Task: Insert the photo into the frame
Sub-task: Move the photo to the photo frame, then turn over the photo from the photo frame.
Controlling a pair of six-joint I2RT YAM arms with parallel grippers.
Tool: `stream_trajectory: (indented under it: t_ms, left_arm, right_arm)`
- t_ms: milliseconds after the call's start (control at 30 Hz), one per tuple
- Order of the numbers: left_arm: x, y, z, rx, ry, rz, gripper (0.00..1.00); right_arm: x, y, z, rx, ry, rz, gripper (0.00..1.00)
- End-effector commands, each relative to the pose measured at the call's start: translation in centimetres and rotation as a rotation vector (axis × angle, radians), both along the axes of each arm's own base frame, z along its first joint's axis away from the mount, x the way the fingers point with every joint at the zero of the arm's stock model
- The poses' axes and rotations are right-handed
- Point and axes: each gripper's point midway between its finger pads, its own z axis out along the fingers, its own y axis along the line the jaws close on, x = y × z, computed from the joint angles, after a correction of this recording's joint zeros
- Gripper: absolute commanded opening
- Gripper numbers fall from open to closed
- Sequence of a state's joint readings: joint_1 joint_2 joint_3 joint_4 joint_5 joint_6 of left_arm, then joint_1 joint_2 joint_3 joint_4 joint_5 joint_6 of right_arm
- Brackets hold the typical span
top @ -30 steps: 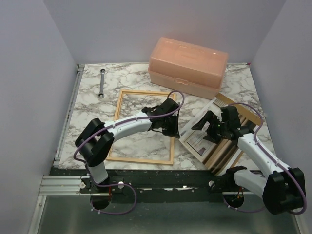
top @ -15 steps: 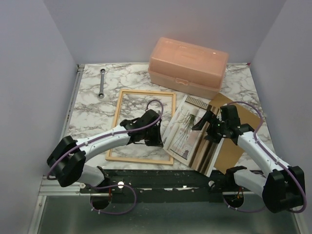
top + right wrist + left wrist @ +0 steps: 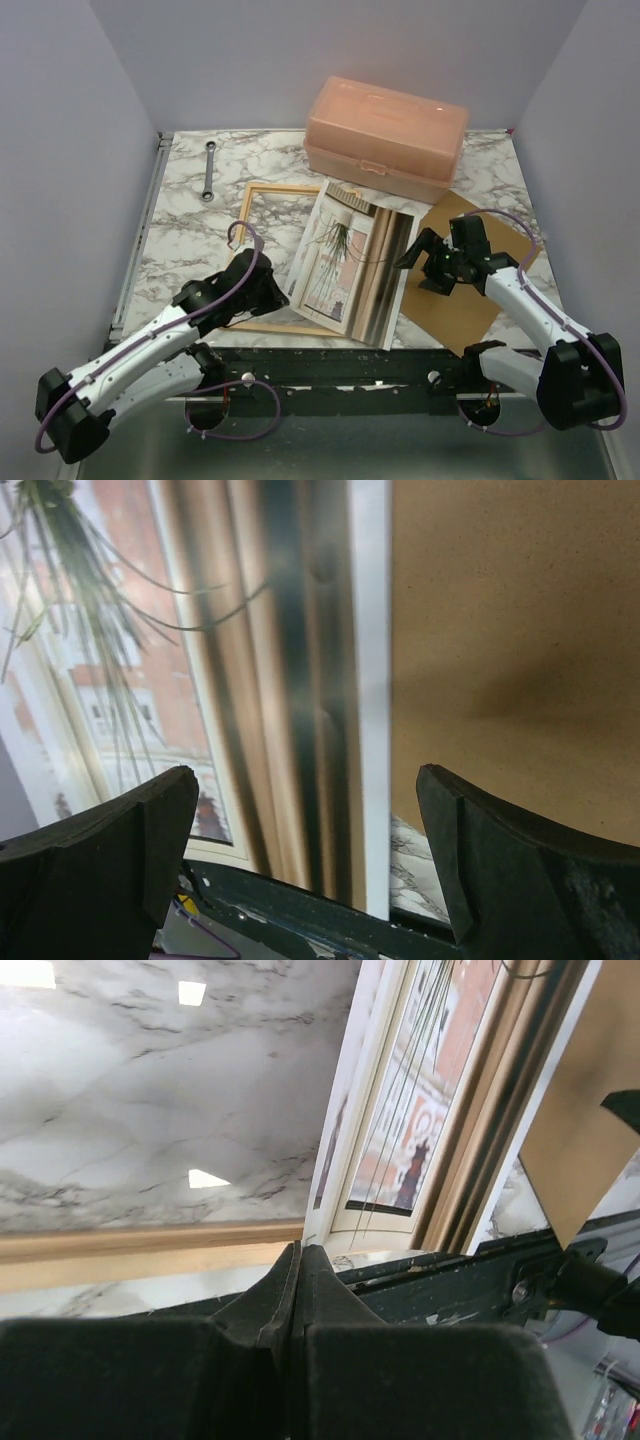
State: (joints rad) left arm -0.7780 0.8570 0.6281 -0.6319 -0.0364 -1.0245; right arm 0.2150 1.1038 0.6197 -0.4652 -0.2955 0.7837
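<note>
Near-left of the table: my L gripper [image 3: 298,1257], fingers pressed together, has pulled back toward its own base in the last sec. It looks pinched on the photo's near-left corner, tho the wrist view is too tight to be sure.

The frame [image 3: 285,187] lies flat on the marble and hasn't budged. Its left half is open, its right half is now covered.

Centre: the photo [image 3: 345,265], picture side up, has slid left w/ that pull. A sec ago it sat well off to the right over the brown backing panel [image 3: 470,300]. Now it lies skewed across the frame's right side, its right strip hanging past the rail onto the table, just beside the panel.

Right: my R gripper [image 3: 305,780], jaws wide apart and holding nothing, hovers over the photo's right edge where it meets the panel.

What it means, as I read it: the photo has reached the frame but lies on top of it, not inside. It needs more travel left, then squaring to the rails, before it can drop in.
</note>
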Motion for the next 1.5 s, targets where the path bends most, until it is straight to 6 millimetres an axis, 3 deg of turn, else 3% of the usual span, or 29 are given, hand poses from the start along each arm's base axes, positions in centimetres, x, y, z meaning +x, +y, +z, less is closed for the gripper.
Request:
stream_trajectory:
  t_ms: [0,133,167,300,400,600,800,1133,1367,1467]
  left_arm:
    - [-0.9,4.9,-0.3,0.07,-0.011,0.198,0.0]
    - [-1.3,6.2,0.5,0.07,-0.05,0.215,0.0]
    - [-1.4,6.3,0.7,0.076,-0.053,0.211,0.09]
    - [-1.4,6.7,1.4,0.126,-0.051,0.19,0.63]
    - [-1.2,7.0,1.8,0.166,-0.051,0.186,0.82]
    - [-0.7,6.3,2.8,0.16,-0.077,0.141,0.86]
    - [-0.6,2.7,2.8,0.029,-0.097,0.006,0.86]
    - [-0.8,-4.3,3.7,-0.244,-0.048,-0.174,0.86]
    - [-0.6,-6.2,3.7,-0.282,-0.016,-0.226,0.86]
    - [-0.6,-6.3,3.4,-0.28,-0.004,-0.234,0.86]
  right_arm:
    - [-0.8,-0.5,-1.6,-0.033,0.043,0.001,1.0]
    - [-1.0,-0.1,-1.9,-0.015,0.051,0.016,1.0]
    - [-1.0,0.0,-1.9,-0.011,0.049,0.021,1.0]
    - [-0.9,0.6,-1.8,0.019,0.046,0.045,1.0]
    - [-0.9,1.3,-1.8,0.056,0.033,0.077,1.0]
    - [-0.9,3.0,-1.8,0.155,0.018,0.141,1.0]
    - [-0.4,4.4,-2.0,0.24,0.017,0.172,0.94]
    - [0.2,6.1,-3.9,0.345,0.063,0.207,0.69]
    - [-0.1,7.8,-4.3,0.397,0.08,0.246,0.55]
    - [-0.2,8.3,-4.5,0.399,0.085,0.253,0.43]
